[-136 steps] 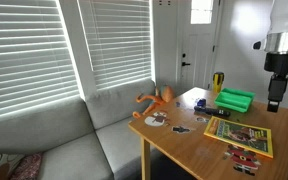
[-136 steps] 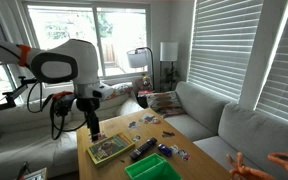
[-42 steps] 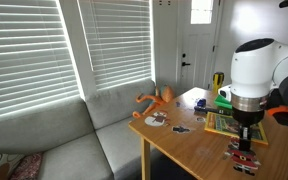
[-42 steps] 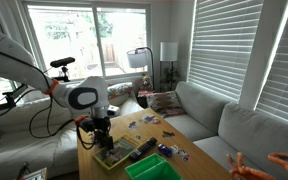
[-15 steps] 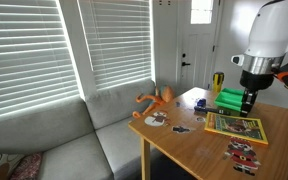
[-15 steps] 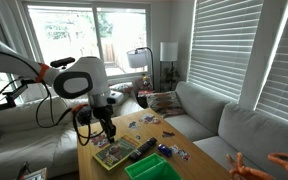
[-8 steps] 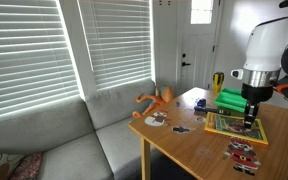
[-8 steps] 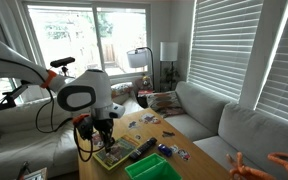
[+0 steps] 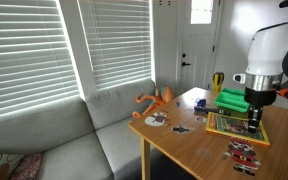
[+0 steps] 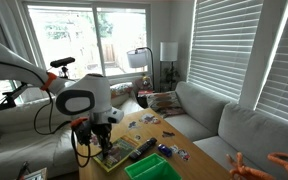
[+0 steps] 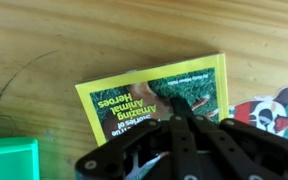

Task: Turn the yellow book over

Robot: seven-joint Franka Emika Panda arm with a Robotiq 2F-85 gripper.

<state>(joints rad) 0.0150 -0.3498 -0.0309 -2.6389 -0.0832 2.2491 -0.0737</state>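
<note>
The yellow book [image 9: 232, 128] lies flat on the wooden table, yellow-green face up with a dark animal picture; it also shows in an exterior view [image 10: 114, 154] and lies in the middle of the wrist view [image 11: 149, 92]. My gripper [image 9: 254, 122] points straight down over the book's end nearest the table edge. In the wrist view the gripper [image 11: 179, 112] is shut, fingers pressed together with nothing between them, their tips at the book's cover. Whether the tips touch the cover I cannot tell. In an exterior view the gripper [image 10: 102, 148] stands at the book's edge.
A bright green ridged tray [image 9: 234, 99] sits just behind the book and also shows in the wrist view [image 11: 9, 160]. Red-dark flat pieces [image 9: 244, 155] lie near the table's front. An orange toy [image 9: 156, 99] and small cards lie towards the sofa side. A dark bar [image 10: 142, 150] lies beside the book.
Over the last second the jaws shut and the gripper came down from above the book to its cover.
</note>
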